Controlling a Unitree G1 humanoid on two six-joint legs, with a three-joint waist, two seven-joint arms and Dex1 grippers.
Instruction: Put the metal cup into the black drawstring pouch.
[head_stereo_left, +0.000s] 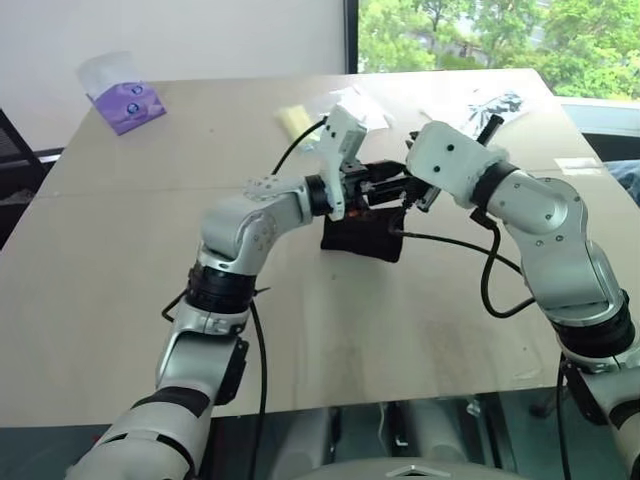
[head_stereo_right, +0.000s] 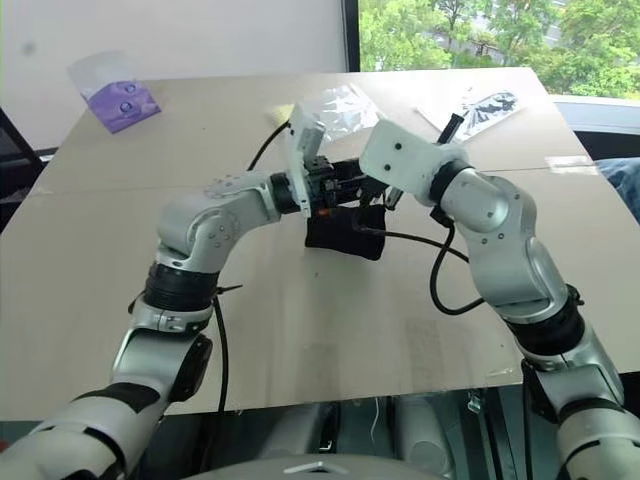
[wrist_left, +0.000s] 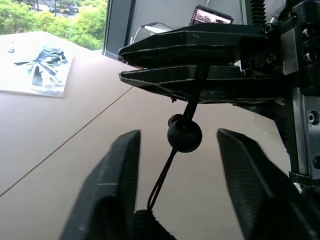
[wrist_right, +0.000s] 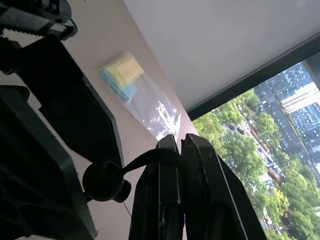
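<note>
Apparently cinching: right gripper (wrist_right: 181, 150) pinches the cord (wrist_left: 192, 107). Left gripper (wrist_left: 177, 150), jaws apart, straddles the toggle (wrist_left: 184, 134). Next, close on it.

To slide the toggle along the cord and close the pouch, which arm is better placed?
Probably the left. Its open jaws sit either side of the toggle, while the right gripper is shut on the cord above the black drawstring pouch.

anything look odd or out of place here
The small black fabric drawstring pouch dangles above the tan table by its thin black cord, pinched in the right gripper's shut jaws.
</note>
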